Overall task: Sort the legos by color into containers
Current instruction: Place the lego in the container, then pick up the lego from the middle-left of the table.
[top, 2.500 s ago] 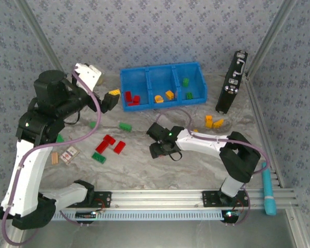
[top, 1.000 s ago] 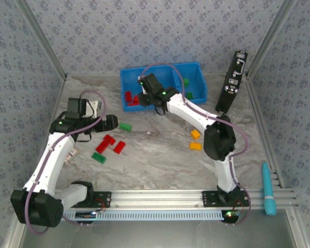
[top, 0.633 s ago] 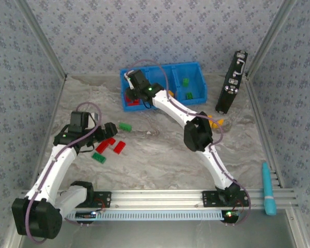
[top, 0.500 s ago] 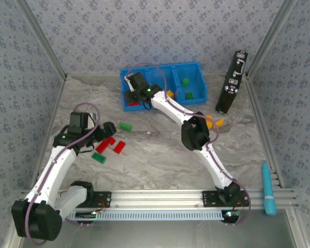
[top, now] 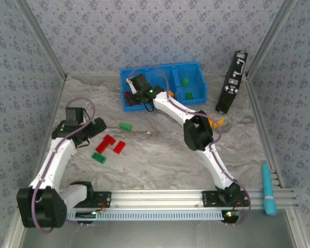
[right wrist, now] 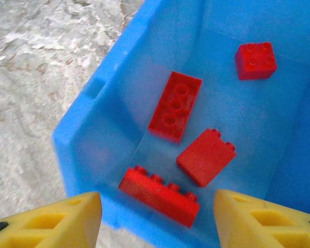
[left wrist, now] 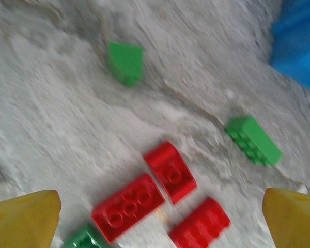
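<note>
My marbled table (top: 160, 165) takes up the floor of a papered enclosure, with both arms reaching away from me. At the back sits the blue bin (top: 198, 88), split into three compartments, and a black case (top: 231, 82) leans at the right wall.

The right arm stretches across to the bin's left compartment (right wrist: 119, 129). I keep red there: four red bricks (right wrist: 174, 106) lie on its floor. The right pincer (right wrist: 157, 219) hangs just above them, fingers apart. Nothing is clamped between them, and the brick nearest them looks to me to be resting on the bin floor. That stance suits dropping red in with red. The right compartment holds two green bricks (top: 186, 81). An orange brick (top: 169, 94) peeks out in the middle one, beside the arm.

The left pincer (left wrist: 157, 222) hovers low over the table, spread as wide as it goes and empty. That width should let it drop around a brick. Below it three loose red bricks (left wrist: 170, 170) lie close together. A green brick (left wrist: 253, 139) sits nearer the bin, another one (left wrist: 125, 62) farther off and a third (left wrist: 85, 238) at the near edge. Orange bricks (top: 215, 123) wait near the right arm's elbow. By my reckoning the sorting is roughly half done.
</note>
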`<act>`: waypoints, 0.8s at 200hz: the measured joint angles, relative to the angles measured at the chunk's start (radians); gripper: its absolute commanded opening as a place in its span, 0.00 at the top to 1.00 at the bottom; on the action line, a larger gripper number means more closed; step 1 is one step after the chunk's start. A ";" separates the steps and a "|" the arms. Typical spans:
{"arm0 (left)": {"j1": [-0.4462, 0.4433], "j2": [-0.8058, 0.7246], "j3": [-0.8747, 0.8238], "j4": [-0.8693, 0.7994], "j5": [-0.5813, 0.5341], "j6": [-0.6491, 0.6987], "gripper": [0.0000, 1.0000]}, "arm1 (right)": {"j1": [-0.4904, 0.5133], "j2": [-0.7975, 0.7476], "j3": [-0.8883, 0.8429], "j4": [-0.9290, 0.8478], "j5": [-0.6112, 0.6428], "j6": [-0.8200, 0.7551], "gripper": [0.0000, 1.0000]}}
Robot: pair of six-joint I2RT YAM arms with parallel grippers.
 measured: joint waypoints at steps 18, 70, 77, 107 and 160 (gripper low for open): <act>0.027 0.071 0.047 0.020 -0.032 0.045 0.00 | 0.000 -0.118 -0.129 0.026 -0.029 0.004 0.34; 0.031 0.279 0.110 0.106 -0.054 0.118 0.11 | -0.004 -0.542 -0.462 0.088 -0.049 -0.004 0.31; 0.031 0.311 0.114 0.115 -0.054 0.121 0.12 | -0.008 -0.595 -0.499 0.095 -0.045 -0.008 0.31; 0.031 0.413 0.117 0.149 -0.057 0.122 0.15 | -0.029 -0.758 -0.631 0.101 -0.017 -0.013 0.30; 0.031 0.542 0.176 0.177 -0.074 0.129 0.24 | -0.076 -0.880 -0.803 0.084 0.024 -0.011 0.29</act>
